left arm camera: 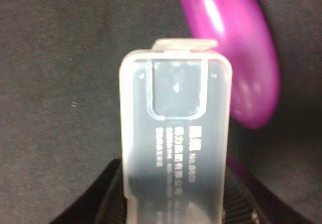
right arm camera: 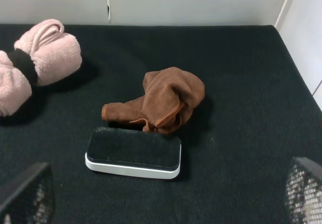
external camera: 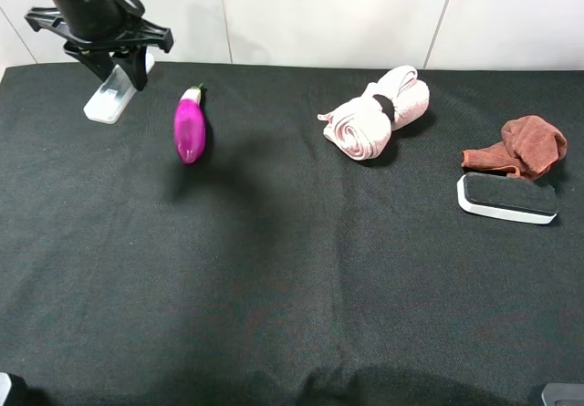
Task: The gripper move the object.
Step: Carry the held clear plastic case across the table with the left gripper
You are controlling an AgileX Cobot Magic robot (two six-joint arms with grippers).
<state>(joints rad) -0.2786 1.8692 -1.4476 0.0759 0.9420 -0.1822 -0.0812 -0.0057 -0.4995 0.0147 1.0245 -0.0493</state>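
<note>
Black fabric (external camera: 292, 287) of fine weave covers the whole table, lying mostly flat with faint wrinkles. It runs back to white wall panels (external camera: 328, 14) divided by dark vertical seams, and the right wrist view shows a further white panel closing the right-hand edge of the surface. At the far left corner, the left gripper (external camera: 117, 68) is clamped on the translucent-white plastic case (external camera: 108, 98). The left wrist view shows its black fingers (left arm camera: 108, 206) pressed against both long edges, with the tabbed end pointing away from the wrist. The case hangs tilted, free end lowest; whether that end touches the fabric cannot be determined. Grey printing on its face is too blurred to read in full. A purple toy eggplant (external camera: 189, 125) lies on the fabric just beside the case but apart from it, stem end toward the wall. Near the centre rear sits a pink rolled towel (external camera: 379, 114) bound by a dark band. At the right, a crumpled brown cloth (external camera: 520, 148) lies directly behind a white-and-black board eraser (external camera: 507, 198), felt side up, the two close or touching. The right gripper (right arm camera: 166, 204) stands with jaws spread wide, grasping nothing, facing the eraser from the near side.
</note>
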